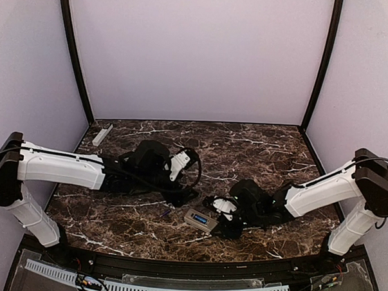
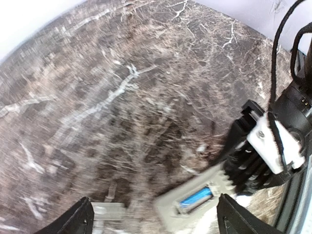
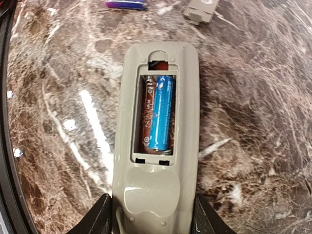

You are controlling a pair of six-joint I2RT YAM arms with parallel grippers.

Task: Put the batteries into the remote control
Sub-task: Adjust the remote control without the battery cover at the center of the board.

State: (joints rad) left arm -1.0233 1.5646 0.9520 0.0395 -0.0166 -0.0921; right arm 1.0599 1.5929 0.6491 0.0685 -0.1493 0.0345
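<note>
My right gripper [image 3: 152, 219] clamps the remote [image 3: 156, 73] back-up near the table's [image 1: 258, 148] near edge, one battery [image 3: 161, 112] seated, so my left gripper [image 2: 156, 217], wide open and empty, can fetch the spare battery [image 1: 166, 212] lying alongside.

You have one remote control [image 3: 157, 146] on one table [image 1: 258, 148]. Count two batteries: a seated battery [image 3: 161, 113] in the remote and a loose battery [image 3: 126, 4] on the marble. You also have one small grey piece [image 3: 200, 9] near the loose one, and one pale grey bar [image 1: 102, 134] at the back left. There are two arms: left arm [image 1: 64, 167] and right arm [image 1: 314, 192].
</note>
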